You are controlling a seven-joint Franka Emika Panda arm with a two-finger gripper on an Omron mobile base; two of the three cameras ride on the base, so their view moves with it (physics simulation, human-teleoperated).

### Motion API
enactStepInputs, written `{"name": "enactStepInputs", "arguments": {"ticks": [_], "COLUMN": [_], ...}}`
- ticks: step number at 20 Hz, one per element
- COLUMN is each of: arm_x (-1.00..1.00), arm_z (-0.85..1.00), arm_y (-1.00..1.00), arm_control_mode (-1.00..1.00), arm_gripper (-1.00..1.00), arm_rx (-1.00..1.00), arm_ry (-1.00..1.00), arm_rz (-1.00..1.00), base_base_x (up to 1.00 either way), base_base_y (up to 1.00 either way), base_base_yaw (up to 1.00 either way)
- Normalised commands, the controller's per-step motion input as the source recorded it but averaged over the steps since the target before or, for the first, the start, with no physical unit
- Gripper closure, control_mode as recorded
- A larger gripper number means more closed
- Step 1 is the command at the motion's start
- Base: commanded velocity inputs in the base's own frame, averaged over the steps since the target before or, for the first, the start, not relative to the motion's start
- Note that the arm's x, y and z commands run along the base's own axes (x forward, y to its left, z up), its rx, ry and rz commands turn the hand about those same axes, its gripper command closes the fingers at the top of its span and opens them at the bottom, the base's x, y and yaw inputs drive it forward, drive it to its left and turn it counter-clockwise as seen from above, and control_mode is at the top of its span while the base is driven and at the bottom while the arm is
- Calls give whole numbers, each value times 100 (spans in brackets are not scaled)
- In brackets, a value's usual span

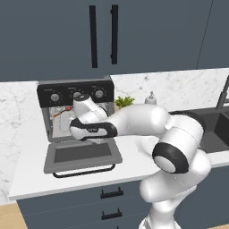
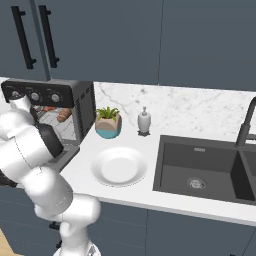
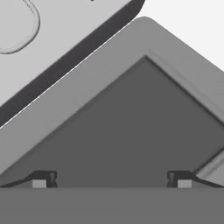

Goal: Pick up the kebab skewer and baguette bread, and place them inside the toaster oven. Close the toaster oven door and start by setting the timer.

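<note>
A plain white counter runs beneath dark blue-grey wall cabinets with black bar handles. A black double sink is let into its right end, a dark tap rising at the sink's rear edge.

At the counter's left end, against the back wall, stands the boxy grey-silver toaster oven, its black top panel carrying three silver knobs. The toaster oven door, a grey-framed flap with dark glass and a black bar handle, lies folded down flat, its handle close to the counter's front edge. Inside on the wire rack lie the golden-brown baguette bread and the thin kebab skewer with orange-brown chunks.

The white robot arm reaches across the oven's open mouth, just above the lowered door. The gripper hangs over the door glass with its fingers spread wide apart and nothing between them.

A round white plate sits between oven and sink near the front edge, bare counter around it. Behind it stand a small potted green plant in a blue-and-tan pot and a white soap dispenser, along the back wall.

No readable writing shows.
</note>
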Motion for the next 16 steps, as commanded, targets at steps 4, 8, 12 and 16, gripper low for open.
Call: {"name": "enactStepInputs", "arguments": {"ticks": [4,8,12,16], "arm_x": [-100,-100,-100,-93], "arm_z": [19,0,2,0], "arm_y": [0,0,1,0], "arm_control_mode": [-100,-100,-100,-100], "arm_gripper": [-100,-100,-100,-100], "arm_rx": [0,0,2,1], "arm_ry": [0,0,0,0], "arm_rz": [22,28,37,36], "base_base_x": [0,0,0,0], "base_base_y": [0,0,0,0], "base_base_yaw": [0,0,0,0]}}
